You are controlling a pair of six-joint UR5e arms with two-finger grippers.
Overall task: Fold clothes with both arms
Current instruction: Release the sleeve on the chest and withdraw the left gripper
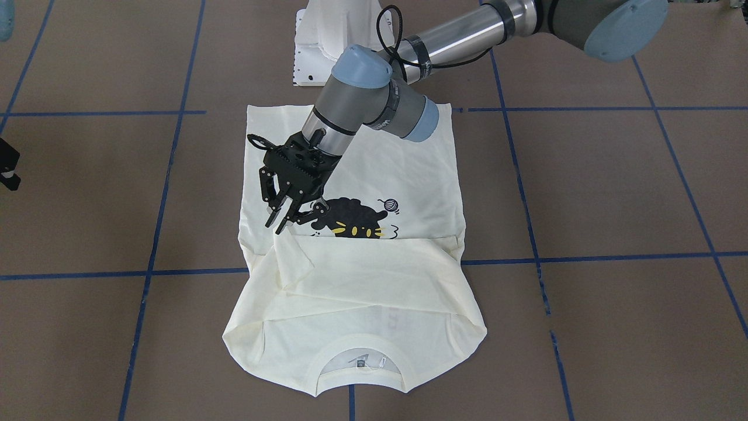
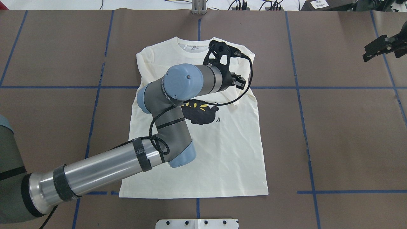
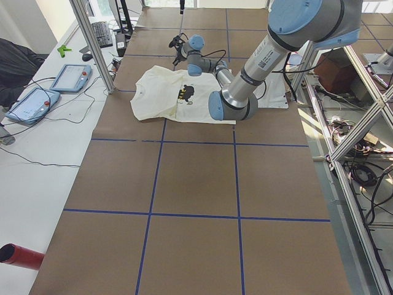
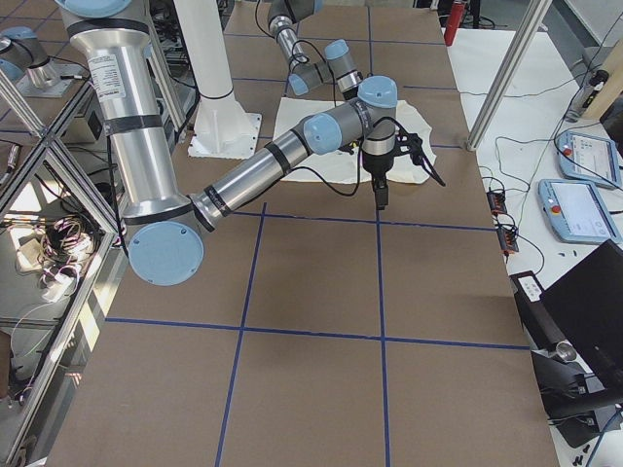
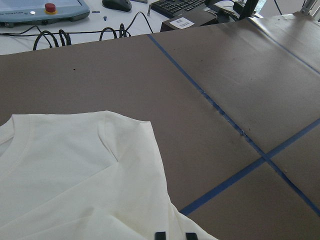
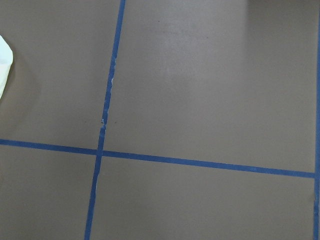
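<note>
The cream T-shirt [image 1: 374,275] lies flat on the brown table with its collar [image 2: 190,44] on the side far from the robot. The black cat print [image 1: 350,219] faces up. Both sleeves are folded inward across the chest. My left gripper [image 1: 279,227] hangs tilted over the folded sleeve's corner. The left wrist view shows its fingertips [image 5: 160,235] slightly apart over the shirt [image 5: 75,170], so it is just starting to open. My right gripper [image 2: 370,52] hovers over bare table well off to the shirt's side. I cannot make out how its fingers stand.
The white pedestal base [image 1: 327,35] stands at the robot's edge of the table. Blue tape lines [image 6: 102,125] cross the brown cover. Tablets and cables [image 3: 67,77] lie on the white bench past the table, beside metal frame posts [image 3: 92,43].
</note>
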